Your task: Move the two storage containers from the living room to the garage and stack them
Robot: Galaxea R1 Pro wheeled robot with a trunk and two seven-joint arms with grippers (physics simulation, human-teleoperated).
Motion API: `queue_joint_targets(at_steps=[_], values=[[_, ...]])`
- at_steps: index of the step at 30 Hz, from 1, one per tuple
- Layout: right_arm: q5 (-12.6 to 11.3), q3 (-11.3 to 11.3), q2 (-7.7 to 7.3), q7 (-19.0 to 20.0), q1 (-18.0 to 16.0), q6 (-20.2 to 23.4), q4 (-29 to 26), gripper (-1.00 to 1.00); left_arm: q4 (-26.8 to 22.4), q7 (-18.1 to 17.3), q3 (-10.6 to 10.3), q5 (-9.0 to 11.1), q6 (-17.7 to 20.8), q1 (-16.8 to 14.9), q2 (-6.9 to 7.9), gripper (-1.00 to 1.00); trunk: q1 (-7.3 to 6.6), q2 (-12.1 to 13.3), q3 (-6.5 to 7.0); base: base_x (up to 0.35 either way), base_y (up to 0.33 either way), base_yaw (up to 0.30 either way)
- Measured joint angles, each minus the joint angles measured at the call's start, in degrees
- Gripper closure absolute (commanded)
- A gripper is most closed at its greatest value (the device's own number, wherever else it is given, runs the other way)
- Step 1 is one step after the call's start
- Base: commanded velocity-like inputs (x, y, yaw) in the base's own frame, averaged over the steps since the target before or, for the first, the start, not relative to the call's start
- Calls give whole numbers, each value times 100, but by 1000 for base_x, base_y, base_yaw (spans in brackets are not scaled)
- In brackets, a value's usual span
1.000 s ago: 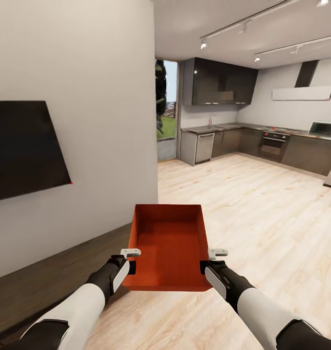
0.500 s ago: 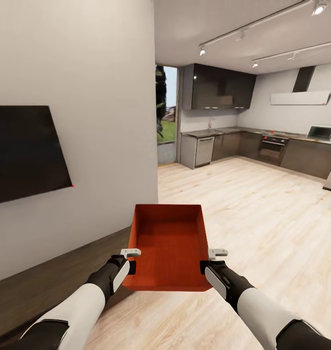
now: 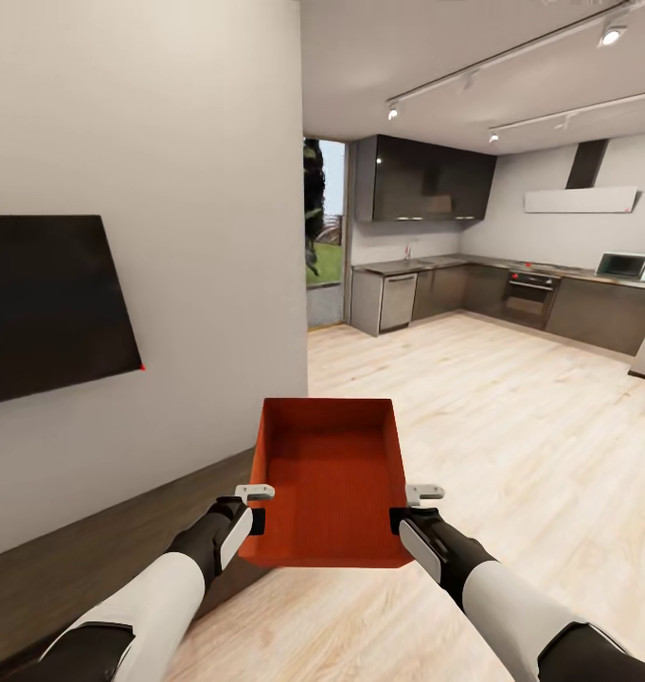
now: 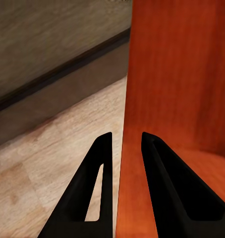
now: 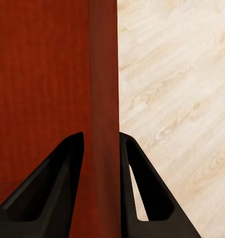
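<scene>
Light plank flooring stretches toward a kitchen as the left end effector (image 3: 248, 509) and right end effector (image 3: 404, 509) clamp opposite walls of one container (image 3: 327, 478), carried mid-transit, with the garage likely next.

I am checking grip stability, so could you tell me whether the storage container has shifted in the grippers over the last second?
No. The storage container sits the same between the left gripper and right gripper; just the background shifted as the camera moved.

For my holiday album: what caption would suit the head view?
Both grippers, left and right, carry an orange-red storage container across light wood floor toward a kitchen.
</scene>
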Motion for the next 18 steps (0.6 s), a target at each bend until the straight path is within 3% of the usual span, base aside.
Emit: queue_joint_targets(at_steps=[18], values=[[-2, 1, -1, 0, 0, 0, 0, 100, 0, 2, 0, -1, 0, 0, -1, 100, 0, 0, 161, 0, 0, 0]])
